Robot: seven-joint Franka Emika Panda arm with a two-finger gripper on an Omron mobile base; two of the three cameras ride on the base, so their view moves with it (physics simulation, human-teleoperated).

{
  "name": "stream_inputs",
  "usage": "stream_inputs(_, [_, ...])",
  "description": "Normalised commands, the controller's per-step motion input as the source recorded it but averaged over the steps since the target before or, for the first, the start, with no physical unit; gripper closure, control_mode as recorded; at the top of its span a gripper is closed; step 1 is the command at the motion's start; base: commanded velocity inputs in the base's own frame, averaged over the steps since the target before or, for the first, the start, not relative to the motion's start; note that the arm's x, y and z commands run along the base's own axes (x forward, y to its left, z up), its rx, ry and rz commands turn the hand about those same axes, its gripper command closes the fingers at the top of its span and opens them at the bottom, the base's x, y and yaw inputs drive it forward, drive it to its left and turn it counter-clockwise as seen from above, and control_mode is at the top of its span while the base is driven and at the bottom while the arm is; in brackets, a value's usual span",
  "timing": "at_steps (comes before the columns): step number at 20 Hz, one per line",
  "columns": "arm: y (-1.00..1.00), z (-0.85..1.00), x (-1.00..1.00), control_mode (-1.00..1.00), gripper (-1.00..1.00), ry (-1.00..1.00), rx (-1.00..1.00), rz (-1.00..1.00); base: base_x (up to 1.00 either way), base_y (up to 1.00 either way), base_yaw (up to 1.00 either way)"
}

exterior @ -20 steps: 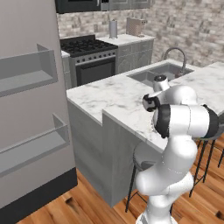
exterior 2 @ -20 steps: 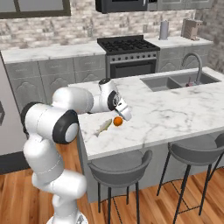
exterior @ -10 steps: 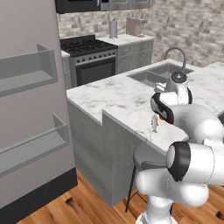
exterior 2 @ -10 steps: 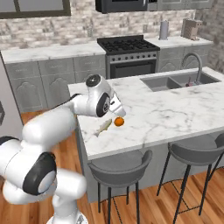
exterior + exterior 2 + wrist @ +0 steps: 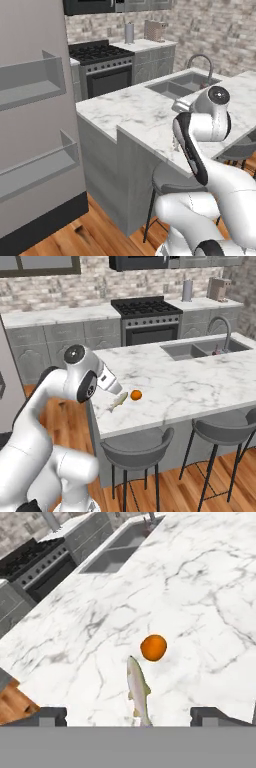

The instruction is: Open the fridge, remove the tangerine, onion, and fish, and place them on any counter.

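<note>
The fish lies flat on the white marble counter, its long axis running from the counter's near edge inward toward the tangerine, which sits just beside the fish's inner tip, with only a small gap between them. In the right base view the fish lies at a slant near the counter's front corner, its far end aimed at the tangerine and, beyond it, the sink with its curved tap. The gripper hovers above the fish's near end with its two dark fingertips standing wide apart on either side, gripping nothing. A second ago the jaws were closed low over the counter beside the tangerine; since then they have spread and the hand has lifted off, leaving the fish resting on the marble, while the arm has folded back so its elbow now sits low and away from the counter. The tangerine has not moved.
</note>
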Motion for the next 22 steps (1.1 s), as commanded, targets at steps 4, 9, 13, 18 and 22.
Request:
stream_inputs(4, [0.64,0.69,-1.0,-1.0,-1.0,0.42,0.0,0.25,0.0,0.0,0.0])
stream_inputs(9, [0.26,0.01,-0.99,-1.0,-1.0,0.34,-0.04,0.19,0.0,0.0,0.0])
stream_inputs(13, [-0.23,-0.26,-0.96,-1.0,-1.0,0.19,-0.03,0.1,0.0,0.0,0.0])
stream_inputs(18, [-0.2,-0.31,-0.26,1.0,-1.0,0.11,-0.01,0.01,-0.26,-0.08,0.02])
stream_inputs(22, [0.0,0.0,0.0,1.0,-1.0,0.0,0.0,0.0,-0.88,-0.04,0.57])
